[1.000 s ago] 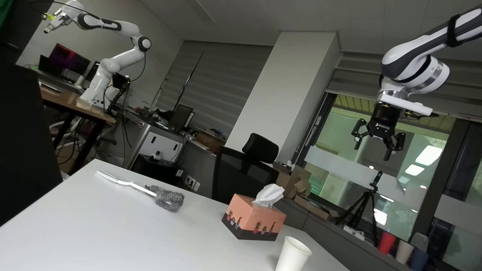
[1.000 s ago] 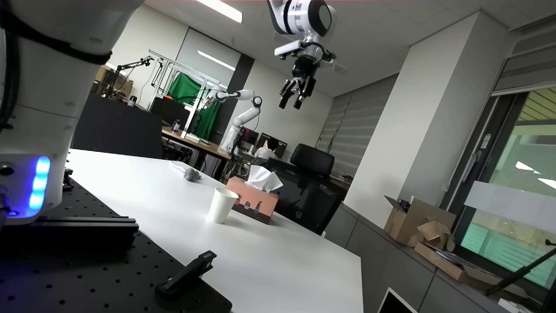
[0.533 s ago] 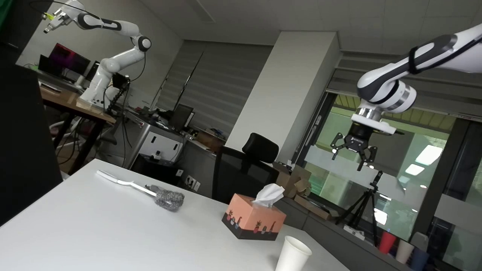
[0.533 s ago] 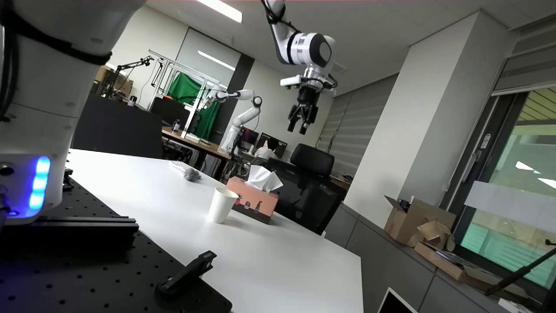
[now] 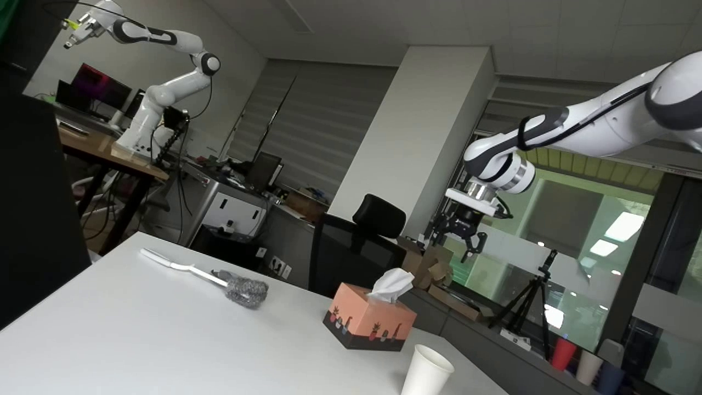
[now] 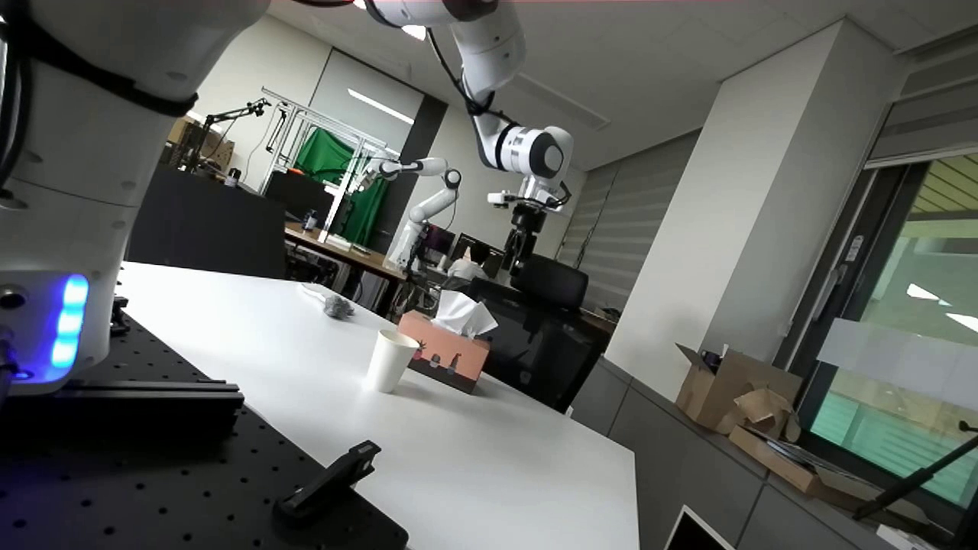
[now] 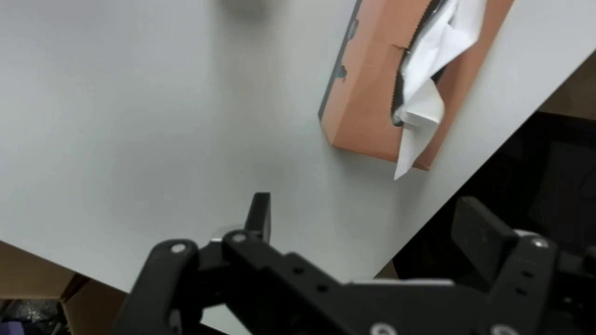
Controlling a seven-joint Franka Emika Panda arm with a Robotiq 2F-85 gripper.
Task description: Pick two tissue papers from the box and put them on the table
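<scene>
Leftmost on the white counter (image 5: 181,340) lies one brush (image 5: 245,291), grey-headed and white-handled, well to the left of the jaws and below them. Next I count one tissue box (image 5: 368,319), salmon, with little potted plants printed along its dark lower band; any lettering there is too small for me to read. One tuft of white tissue (image 5: 391,285) stands up from its slot. Box and tissue sit below the jaws and to their left, clear of them. Then one white paper cup (image 5: 426,372) stands upright, lower than the jaws. The jaws hang from the arm (image 5: 598,131), spread wide; in the wrist view the counter shows between them and the box lies ahead. Past them, to the right, stands one black tripod (image 5: 540,280).
</scene>
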